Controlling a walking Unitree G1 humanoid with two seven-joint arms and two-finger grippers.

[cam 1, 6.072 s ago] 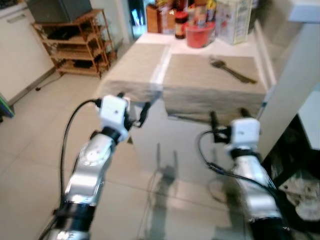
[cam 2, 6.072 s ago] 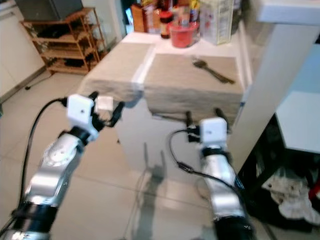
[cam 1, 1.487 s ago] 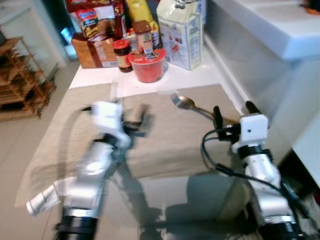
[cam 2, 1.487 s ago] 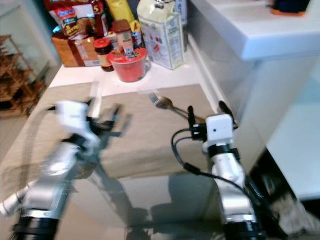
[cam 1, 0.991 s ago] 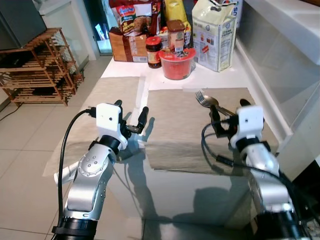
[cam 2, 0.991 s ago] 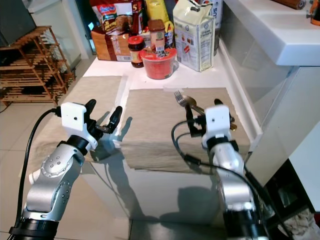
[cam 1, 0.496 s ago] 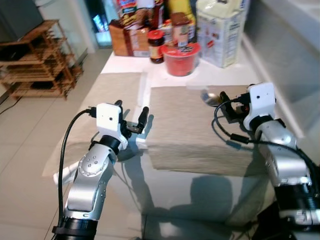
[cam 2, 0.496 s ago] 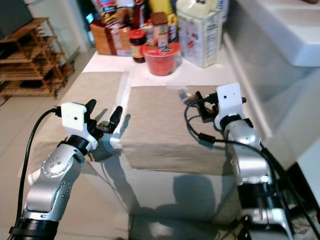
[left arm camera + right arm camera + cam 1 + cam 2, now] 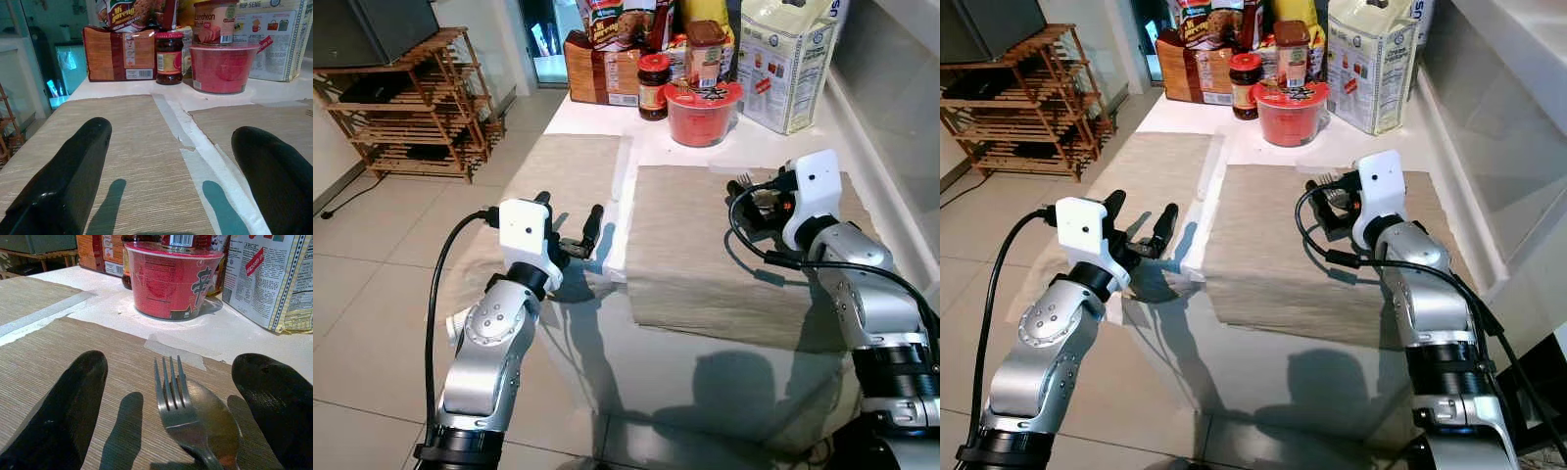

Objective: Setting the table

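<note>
A metal fork (image 9: 171,391) lies on top of a spoon (image 9: 217,423) at the far end of the right beige placemat (image 9: 705,255). My right gripper (image 9: 756,190) is open just over that mat. Its two black fingers (image 9: 68,406) stand either side of the fork's tines without touching them. A second beige placemat (image 9: 558,166) lies to the left on the white table (image 9: 636,127). My left gripper (image 9: 570,211) is open with nothing in it, hovering at the near corner between the two mats.
At the back of the table stand a red noodle cup (image 9: 703,106), a jar (image 9: 653,83), a brown box (image 9: 602,69) and a large printed bag (image 9: 793,54). A wooden rack (image 9: 411,108) stands on the tiled floor to the left. A counter wall borders the table's right side.
My right gripper has moved forward over the right placemat and now has the fork and spoon between its fingers. The view has shifted. The left gripper has moved forward too.
</note>
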